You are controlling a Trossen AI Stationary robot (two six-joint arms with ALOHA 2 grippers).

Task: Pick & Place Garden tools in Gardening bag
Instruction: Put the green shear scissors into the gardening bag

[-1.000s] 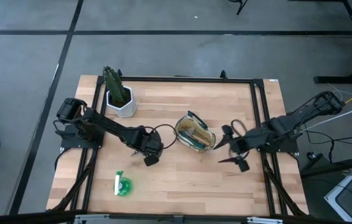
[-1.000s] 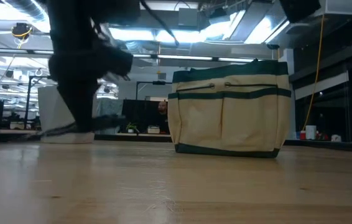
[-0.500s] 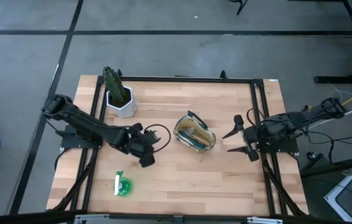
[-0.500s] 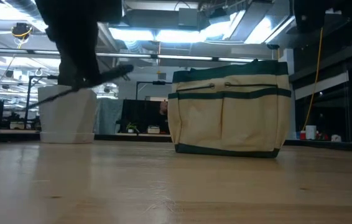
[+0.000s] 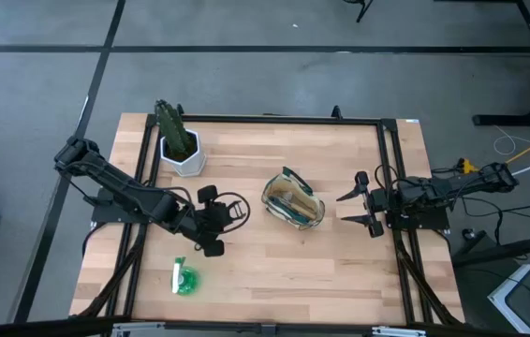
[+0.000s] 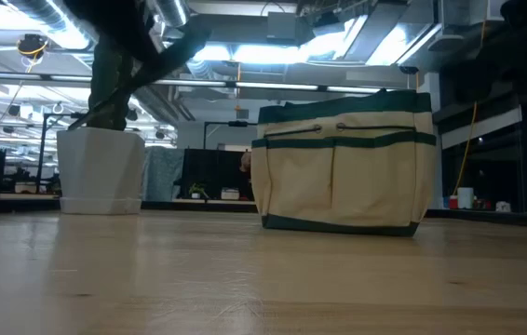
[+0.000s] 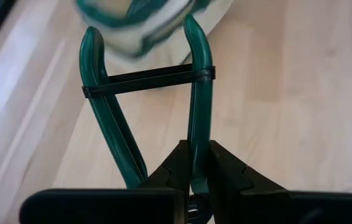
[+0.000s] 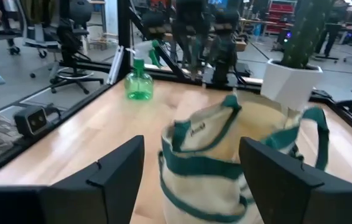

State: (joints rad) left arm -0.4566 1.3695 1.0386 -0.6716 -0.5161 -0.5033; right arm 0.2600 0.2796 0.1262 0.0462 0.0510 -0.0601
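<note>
The tan gardening bag (image 5: 293,203) with green trim stands open at mid-table, tools inside; it also shows in the low view (image 6: 343,163) and the right wrist view (image 8: 226,155). My left gripper (image 5: 214,221) hangs left of the bag, shut on the pruning shears (image 7: 145,81), whose green handles point toward the bag; the blades are hidden. My right gripper (image 8: 191,180) stands open right of the bag (image 5: 359,211), holding nothing. A green spray bottle (image 5: 184,278) lies near the front left. My left gripper pinches one green handle of the shears (image 7: 196,158) between its two fingers, at the end away from the handle tips. The fingers slant down and lie along the handle. A black band (image 7: 148,79) joins the two handles. The shears hang clear of the table.
A white hexagonal pot (image 5: 181,152) with a green plant stands at the far left; it also shows in the low view (image 6: 101,172). Bare wood lies in front of the bag. Black frame rails run along the table's edges (image 5: 391,159).
My left gripper has risen with the shears, lifting them clear of the table, and has drifted a little toward the table's left edge while turning. My right gripper has drawn back from the bag toward the right edge, staying open.
</note>
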